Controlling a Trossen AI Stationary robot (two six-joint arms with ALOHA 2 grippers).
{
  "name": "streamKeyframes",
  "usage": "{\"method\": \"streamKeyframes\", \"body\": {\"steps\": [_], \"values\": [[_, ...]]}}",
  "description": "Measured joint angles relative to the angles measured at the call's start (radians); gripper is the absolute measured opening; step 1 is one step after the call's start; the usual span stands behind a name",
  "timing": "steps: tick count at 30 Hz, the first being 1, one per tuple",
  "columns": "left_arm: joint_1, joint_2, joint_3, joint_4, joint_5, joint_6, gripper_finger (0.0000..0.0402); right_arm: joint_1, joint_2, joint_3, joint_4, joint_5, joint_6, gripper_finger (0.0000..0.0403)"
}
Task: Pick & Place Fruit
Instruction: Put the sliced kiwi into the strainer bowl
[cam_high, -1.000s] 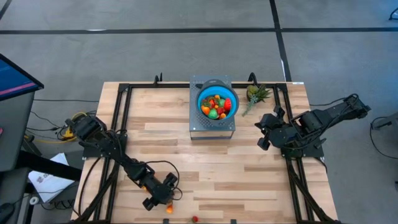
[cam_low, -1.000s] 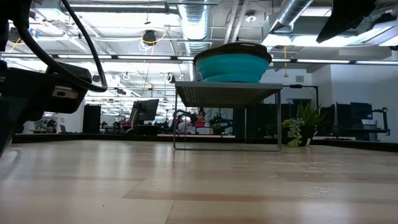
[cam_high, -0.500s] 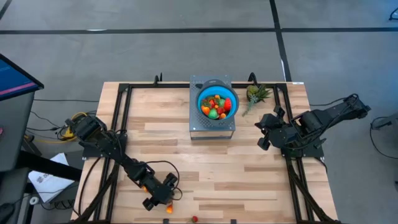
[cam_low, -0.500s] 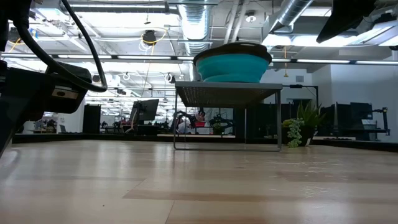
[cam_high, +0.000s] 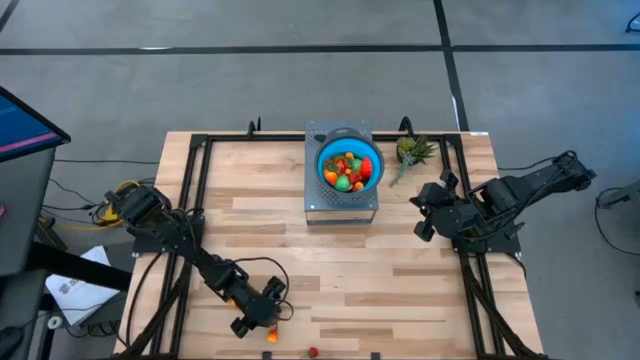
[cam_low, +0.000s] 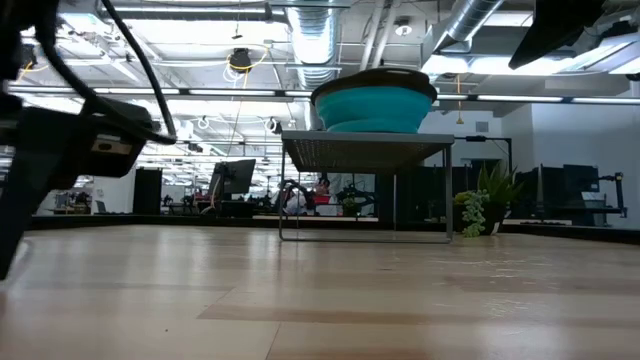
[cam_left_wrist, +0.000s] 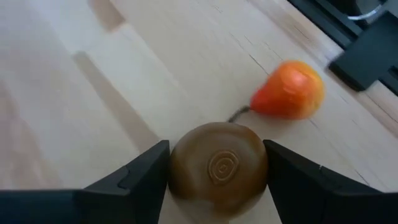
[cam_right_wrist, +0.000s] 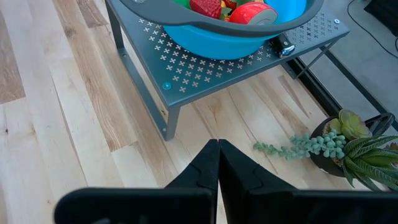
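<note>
Two dark fingers (cam_left_wrist: 140, 180) of left gripper (cam_left_wrist: 217, 177) clamped around brown fruit (cam_left_wrist: 217, 168) near table's (cam_high: 400, 270) near-left edge; right gripper (cam_right_wrist: 217, 171) fully closed, empty.

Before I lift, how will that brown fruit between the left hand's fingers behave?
The brown fruit looks round and smooth, so it may slip or roll out if the left hand squeezes off-centre. It keeps its shape between the fingers, so probably rigid. It seems small and likely light. If dropped, it could roll toward the orange fruit nearby.
</note>
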Motion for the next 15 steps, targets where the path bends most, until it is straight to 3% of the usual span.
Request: {"method": "streamKeyframes", "body": {"steps": [10, 15], "values": [[0.049, -0.097, 0.0, 0.001, -0.052, 0.0, 0.0229, 0.0, 0.0, 0.0, 0.0, 0.0, 0.002, 0.0], [0.084, -0.188, 0.0, 0.003, -0.149, 0.001, 0.0234, 0.0, 0.0, 0.0, 0.0, 0.0, 0.002, 0.0]]}}
